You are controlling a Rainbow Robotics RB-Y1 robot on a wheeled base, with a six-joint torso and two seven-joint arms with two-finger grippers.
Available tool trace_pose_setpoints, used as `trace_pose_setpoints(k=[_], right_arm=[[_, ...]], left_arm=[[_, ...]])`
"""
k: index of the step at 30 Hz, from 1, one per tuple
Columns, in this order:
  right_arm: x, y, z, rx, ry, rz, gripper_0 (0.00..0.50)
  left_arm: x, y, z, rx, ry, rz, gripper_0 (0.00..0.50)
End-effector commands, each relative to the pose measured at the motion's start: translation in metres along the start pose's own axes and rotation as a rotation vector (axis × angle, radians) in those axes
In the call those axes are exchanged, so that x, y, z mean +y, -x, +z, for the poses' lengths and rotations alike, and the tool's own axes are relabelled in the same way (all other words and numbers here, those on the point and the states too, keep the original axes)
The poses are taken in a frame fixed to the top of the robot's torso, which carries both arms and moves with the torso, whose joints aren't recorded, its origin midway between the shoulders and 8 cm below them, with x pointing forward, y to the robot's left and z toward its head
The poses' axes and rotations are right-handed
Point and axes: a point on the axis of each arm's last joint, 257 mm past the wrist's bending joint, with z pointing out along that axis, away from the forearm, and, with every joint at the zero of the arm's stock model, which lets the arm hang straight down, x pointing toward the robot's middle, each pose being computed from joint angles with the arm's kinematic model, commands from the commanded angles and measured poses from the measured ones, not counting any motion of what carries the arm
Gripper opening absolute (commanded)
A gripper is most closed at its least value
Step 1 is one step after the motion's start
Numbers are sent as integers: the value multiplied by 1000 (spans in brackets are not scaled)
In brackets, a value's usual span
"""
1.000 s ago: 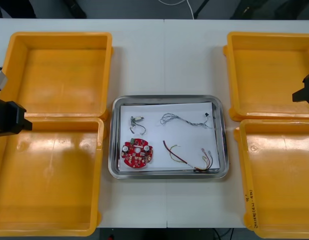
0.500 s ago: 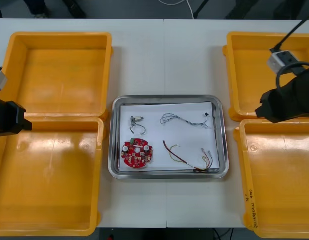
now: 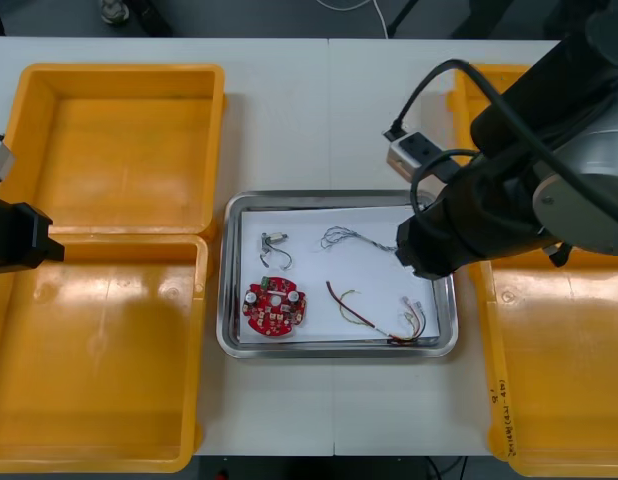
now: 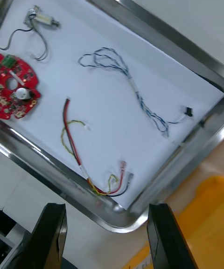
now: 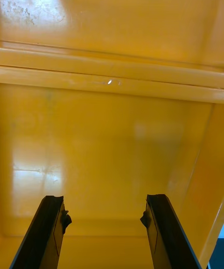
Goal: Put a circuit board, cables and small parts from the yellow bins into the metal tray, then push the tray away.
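The metal tray (image 3: 334,196) lies at the table's middle, white inside. It holds a round red circuit board (image 3: 275,308), a small metal part (image 3: 273,240), a twisted blue and white cable (image 3: 354,238) and a red and yellow cable (image 3: 374,312). My right arm (image 3: 489,210) hangs over the tray's right side. In the right wrist view my right gripper (image 4: 107,236) is open above the tray's rim (image 4: 154,22), near the red and yellow cable (image 4: 79,157), with nothing between its fingers. My left gripper (image 5: 105,231) is open over a yellow bin (image 5: 112,134).
Two yellow bins stand on the left (image 3: 119,150) (image 3: 99,350), two on the right (image 3: 489,90) (image 3: 559,370). All look bare inside. My left arm (image 3: 19,235) sits at the left edge between the left bins. Bare table lies beyond the tray.
My right arm has swung in from the right edge, over the right bins, to above the tray's right side. The left arm and the tray's contents have not moved.
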Motion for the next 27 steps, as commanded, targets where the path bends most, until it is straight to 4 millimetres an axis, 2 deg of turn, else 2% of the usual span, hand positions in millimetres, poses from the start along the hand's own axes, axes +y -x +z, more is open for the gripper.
trace_pose_setpoints(k=[1,14,19,23,27], right_arm=[[39,15,0,-24,1,-187,500],[70,-2,40,19,-72,-639,500],[89,-10,56,16,-82,-831,500],[100,-22,72,52,-64,-889,500],[112,-27,85,40,-55,-911,500]], left_arm=[[15,4,-14,-29,41,-24,500],[15,4,-14,-29,41,-24,500],[15,4,-14,-29,41,-24,500],[15,4,-14,-29,41,-24,500],[15,4,-14,-29,41,-24,500]])
